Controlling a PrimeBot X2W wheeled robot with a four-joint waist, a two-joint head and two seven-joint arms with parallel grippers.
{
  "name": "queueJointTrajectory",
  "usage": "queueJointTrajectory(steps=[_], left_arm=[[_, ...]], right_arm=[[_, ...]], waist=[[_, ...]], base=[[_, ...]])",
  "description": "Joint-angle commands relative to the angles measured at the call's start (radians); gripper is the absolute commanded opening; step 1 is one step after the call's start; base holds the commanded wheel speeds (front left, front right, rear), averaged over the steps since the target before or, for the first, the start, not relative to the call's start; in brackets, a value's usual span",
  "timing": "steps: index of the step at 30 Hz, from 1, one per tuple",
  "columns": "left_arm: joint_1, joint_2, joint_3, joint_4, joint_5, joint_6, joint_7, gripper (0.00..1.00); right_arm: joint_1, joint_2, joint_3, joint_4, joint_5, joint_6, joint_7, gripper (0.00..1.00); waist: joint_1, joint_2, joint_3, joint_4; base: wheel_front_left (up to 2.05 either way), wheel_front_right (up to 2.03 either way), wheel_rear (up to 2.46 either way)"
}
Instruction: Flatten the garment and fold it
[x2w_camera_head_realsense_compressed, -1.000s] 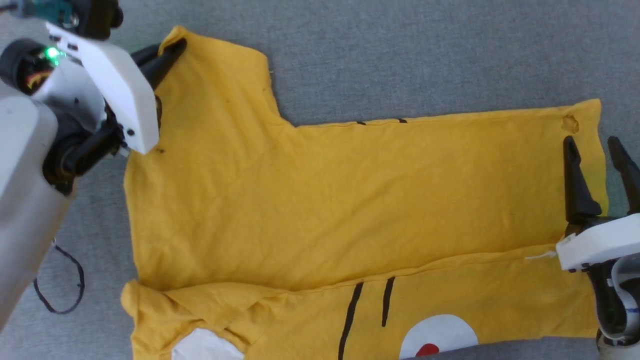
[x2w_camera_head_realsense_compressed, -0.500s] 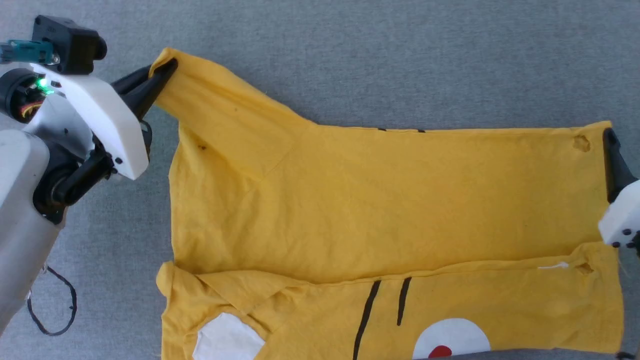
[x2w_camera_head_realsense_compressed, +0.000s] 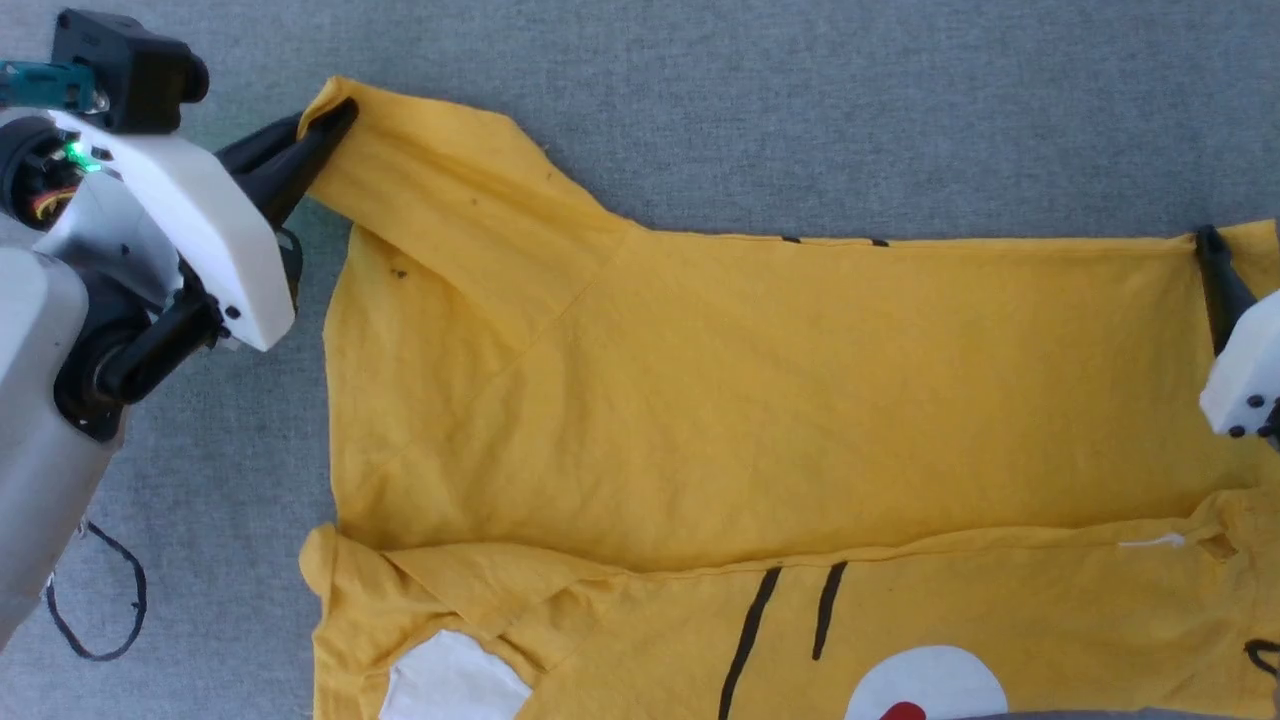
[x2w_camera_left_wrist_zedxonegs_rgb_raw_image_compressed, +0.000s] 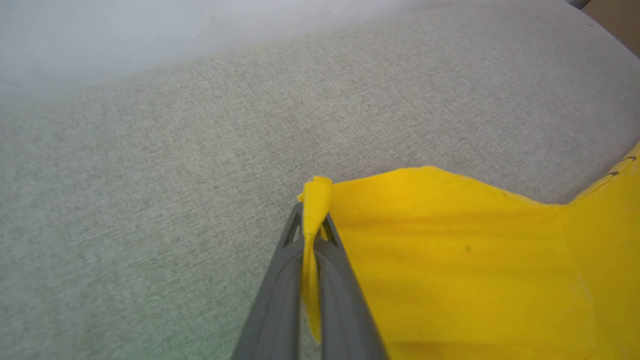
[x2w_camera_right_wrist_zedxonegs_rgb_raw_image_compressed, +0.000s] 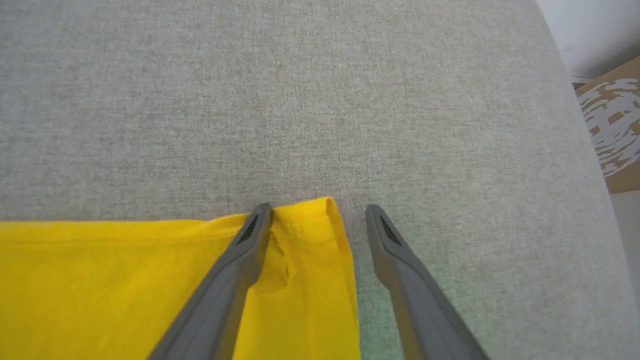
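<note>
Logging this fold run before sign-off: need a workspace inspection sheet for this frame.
Surface: grey woven fabric surface, flat.
Job's things: bright yellow cotton T-shirt spread flat, near edge folded over, black lines and white patches showing.
Clutter: nothing seen.
Grippers: left gripper shut on a sleeve tip; right gripper open, hem corner between its fingers.
Cables: thin dark cable loop lying left of the shirt.
Surroundings: brown cardboard past the surface's edge.
</note>
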Motion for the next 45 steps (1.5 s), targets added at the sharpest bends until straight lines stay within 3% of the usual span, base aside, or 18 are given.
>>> queueJointTrajectory(steps=[1,2,4,14,24,37,45], left_arm=[[-0.015,0.006,0.004,-0.004,-0.003,0.007,0.004,0.0],[-0.017,0.006,0.003,-0.005,-0.003,0.007,0.006,0.0],[-0.019,0.004,0.003,-0.006,-0.005,0.007,0.006,0.0],[0.001,-0.007,0.026,-0.014,-0.03,0.009,-0.045,0.0],[0.133,0.007,0.071,-0.095,-0.05,0.035,-0.19,0.0],[0.574,0.093,0.099,-0.324,-0.144,0.163,-0.327,0.0],[0.755,0.066,0.064,-0.333,-0.203,0.21,-0.36,0.0]], right_arm=[[-0.011,0.004,-0.003,0.025,-0.002,-0.001,0.023,0.79],[-0.016,0.009,-0.008,0.035,-0.003,-0.001,0.037,0.47],[-0.025,0.018,-0.018,0.042,-0.007,-0.001,0.059,0.0],[-0.039,0.019,-0.036,-0.021,-0.016,-0.001,0.051,0.0],[0.04,0.032,-0.031,-0.064,0.035,-0.001,-0.037,0.0],[0.336,0.083,-0.123,-0.112,0.139,-0.001,-0.132,0.0],[0.44,0.091,-0.12,-0.06,0.154,-0.001,-0.159,0.0]], waist=[[0.0,0.0,0.013,0.004],[0.0,0.0,0.015,0.005],[0.0,0.0,0.016,0.006],[0.0,0.0,-0.053,0.008],[0.0,0.0,-0.18,0.022],[0.0,0.0,-0.311,0.056],[0.0,0.0,-0.346,0.074]], base=[[0.0,0.0,0.0],[0.0,0.0,0.0],[0.0,0.0,0.0],[0.0,0.0,0.0],[0.0,0.0,0.0],[0.0,0.0,0.0],[0.0,0.0,0.0]])
